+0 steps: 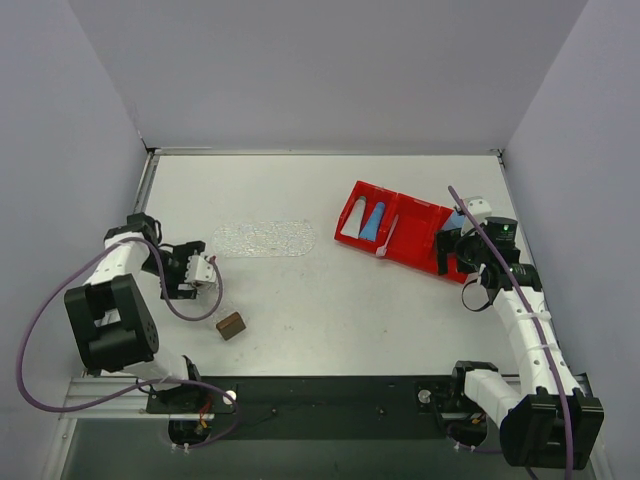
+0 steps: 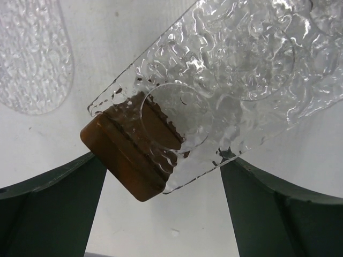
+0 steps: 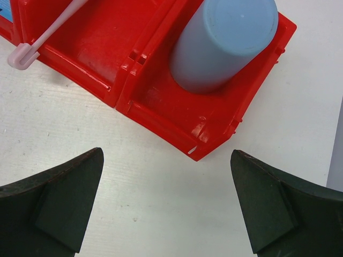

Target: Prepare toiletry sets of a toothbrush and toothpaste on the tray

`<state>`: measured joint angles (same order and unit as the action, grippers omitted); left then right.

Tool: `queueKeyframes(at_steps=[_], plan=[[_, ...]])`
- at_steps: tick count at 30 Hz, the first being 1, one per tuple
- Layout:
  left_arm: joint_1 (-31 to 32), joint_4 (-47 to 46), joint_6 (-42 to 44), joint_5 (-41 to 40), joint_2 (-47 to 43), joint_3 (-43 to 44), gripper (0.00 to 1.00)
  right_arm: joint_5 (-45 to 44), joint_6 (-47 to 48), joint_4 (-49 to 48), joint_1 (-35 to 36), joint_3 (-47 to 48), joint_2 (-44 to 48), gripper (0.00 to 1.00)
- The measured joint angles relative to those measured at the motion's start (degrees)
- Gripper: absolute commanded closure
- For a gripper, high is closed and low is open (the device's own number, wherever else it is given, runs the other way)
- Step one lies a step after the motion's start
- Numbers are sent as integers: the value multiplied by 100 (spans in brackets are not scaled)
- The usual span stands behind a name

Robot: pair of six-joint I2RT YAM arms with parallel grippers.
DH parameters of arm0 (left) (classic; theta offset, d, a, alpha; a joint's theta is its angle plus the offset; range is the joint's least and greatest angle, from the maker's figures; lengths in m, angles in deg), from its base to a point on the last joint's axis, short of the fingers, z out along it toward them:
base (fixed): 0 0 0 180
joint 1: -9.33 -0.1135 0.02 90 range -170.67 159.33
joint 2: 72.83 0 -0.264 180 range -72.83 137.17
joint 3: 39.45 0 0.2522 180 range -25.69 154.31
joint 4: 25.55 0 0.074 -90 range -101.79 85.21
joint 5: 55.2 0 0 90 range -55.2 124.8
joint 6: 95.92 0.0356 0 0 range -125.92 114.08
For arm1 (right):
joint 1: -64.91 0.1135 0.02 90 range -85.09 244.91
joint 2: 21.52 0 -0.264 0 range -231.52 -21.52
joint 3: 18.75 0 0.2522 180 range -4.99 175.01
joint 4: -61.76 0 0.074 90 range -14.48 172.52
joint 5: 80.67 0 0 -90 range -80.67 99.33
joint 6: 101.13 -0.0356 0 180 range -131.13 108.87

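A transparent bumpy tray [image 1: 265, 238] lies flat at mid-table; its rounded end shows in the left wrist view [image 2: 32, 53]. My left gripper [image 1: 205, 270] [image 2: 166, 214] is open and empty, just short of a brown block [image 1: 231, 325] [image 2: 128, 155] that carries a second clear textured plate [image 2: 230, 64]. The pinkish toothbrush [image 1: 388, 240] [image 3: 48, 35] leans over the red bin's front rim. A blue toothpaste tube [image 1: 372, 222] lies in the bin's left compartment, with a pale shape beside it. My right gripper [image 1: 447, 255] [image 3: 166, 203] is open and empty at the bin's near right corner.
The red three-compartment bin [image 1: 410, 245] [image 3: 198, 139] sits at the right, angled. A round blue cup [image 1: 455, 222] [image 3: 222, 43] lies in its right compartment. Grey walls close in the table on the left, back and right.
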<state>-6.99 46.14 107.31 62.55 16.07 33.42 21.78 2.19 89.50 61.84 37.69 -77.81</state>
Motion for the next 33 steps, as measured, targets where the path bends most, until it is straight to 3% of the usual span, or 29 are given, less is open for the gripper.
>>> queueKeyframes(at_steps=[11, 23, 33], plan=[[-4, -63, 0, 442, -487, -798, 8, 0, 0, 61, 0, 129, -76, 0], [-4, -710, -39, 772, -520, -970, 27, 2, -4, 138, 0, 190, -68, 0], [-4, -1759, -1001, 1047, -387, -968, 30, 2, -15, 155, 0, 190, -70, 0]])
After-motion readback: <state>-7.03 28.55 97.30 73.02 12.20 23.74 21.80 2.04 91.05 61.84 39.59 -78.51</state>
